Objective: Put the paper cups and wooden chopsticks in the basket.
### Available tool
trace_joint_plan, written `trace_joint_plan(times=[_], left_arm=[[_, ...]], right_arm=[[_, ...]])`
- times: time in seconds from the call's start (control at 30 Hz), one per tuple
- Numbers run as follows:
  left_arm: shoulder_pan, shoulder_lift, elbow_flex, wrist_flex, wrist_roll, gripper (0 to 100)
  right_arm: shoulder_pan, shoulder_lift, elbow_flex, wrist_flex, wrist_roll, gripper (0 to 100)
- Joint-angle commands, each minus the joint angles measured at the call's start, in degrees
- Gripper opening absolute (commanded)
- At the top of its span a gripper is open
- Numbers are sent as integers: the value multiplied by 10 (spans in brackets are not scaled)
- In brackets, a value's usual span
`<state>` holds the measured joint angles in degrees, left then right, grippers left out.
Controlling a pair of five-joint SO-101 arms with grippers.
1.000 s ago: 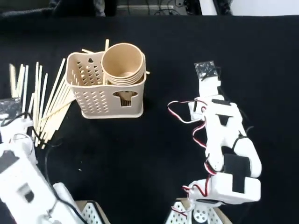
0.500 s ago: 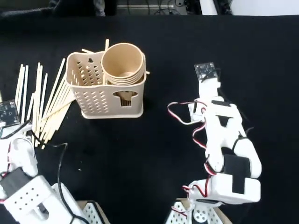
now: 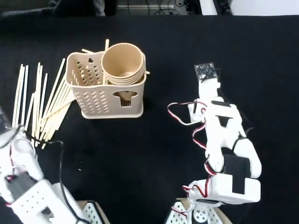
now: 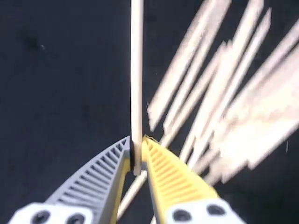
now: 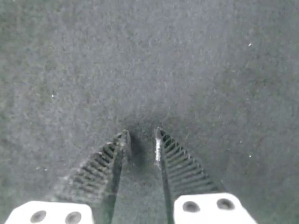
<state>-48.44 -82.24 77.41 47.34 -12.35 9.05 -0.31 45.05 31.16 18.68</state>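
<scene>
No text, label, number or sign can be read. The basket (image 3: 105,100), paper cups (image 3: 123,63), wooden chopsticks (image 3: 41,100) and table (image 3: 163,42) carry no legible marking. Any print on an arm's circuit board (image 3: 205,70) is too small to read.

Open black table (image 3: 154,154) between basket (image 3: 100,100) and right arm (image 3: 224,135), loose chopsticks (image 3: 39,105) crowding the basket's other side

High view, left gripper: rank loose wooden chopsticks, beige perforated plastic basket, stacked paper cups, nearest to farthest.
From the left gripper, shut on one chopstick:
1. Loose wooden chopsticks, right beside it.
2. Beige perforated plastic basket, to their right.
3. Stacked paper cups, in the basket's far right end.
</scene>
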Motion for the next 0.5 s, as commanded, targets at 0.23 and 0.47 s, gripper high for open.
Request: trace_joint_plan(times=[0.23, 0.47], left_arm=[[294, -151, 44, -325, 84, 29], [435, -11, -23, -483, 112, 29]], right_arm=[[-8, -25, -1, -7, 6, 92], [-8, -26, -1, -7, 6, 92]])
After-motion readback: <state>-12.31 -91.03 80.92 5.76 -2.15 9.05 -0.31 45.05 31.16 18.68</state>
